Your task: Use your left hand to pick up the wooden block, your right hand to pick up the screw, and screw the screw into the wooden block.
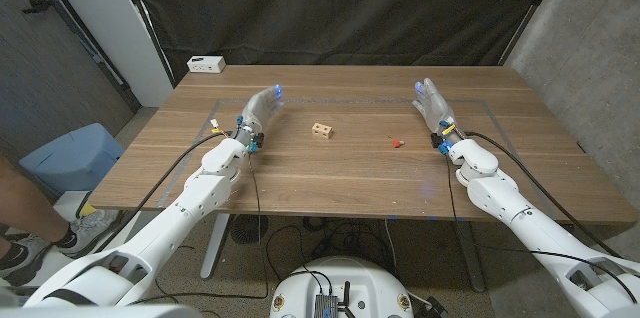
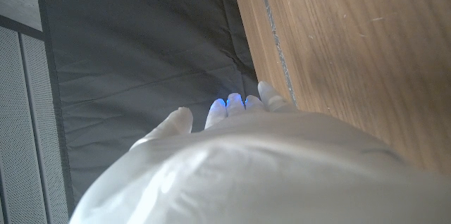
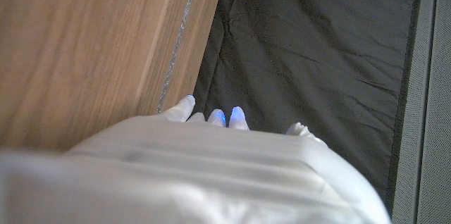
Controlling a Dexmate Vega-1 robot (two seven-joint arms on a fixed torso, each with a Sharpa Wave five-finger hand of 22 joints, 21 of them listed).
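A small wooden block [image 1: 321, 131] with holes in its side lies near the middle of the table [image 1: 340, 173]. A small red screw [image 1: 397, 142] lies to its right. My left hand [image 1: 260, 110] stands to the left of the block, fingers stretched out and apart, holding nothing. My right hand [image 1: 432, 103] stands beyond and to the right of the screw, fingers also stretched out and empty. In the left wrist view the back of my left hand [image 2: 268, 160] reaches toward the table's far edge. The right wrist view has the back of my right hand [image 3: 204, 160] doing the same.
A white box [image 1: 206, 63] sits at the table's far left corner. A black curtain [image 1: 340, 8] hangs behind the table. A blue bin [image 1: 70, 156] stands on the floor at left, near a person's leg and shoe [image 1: 40, 228].
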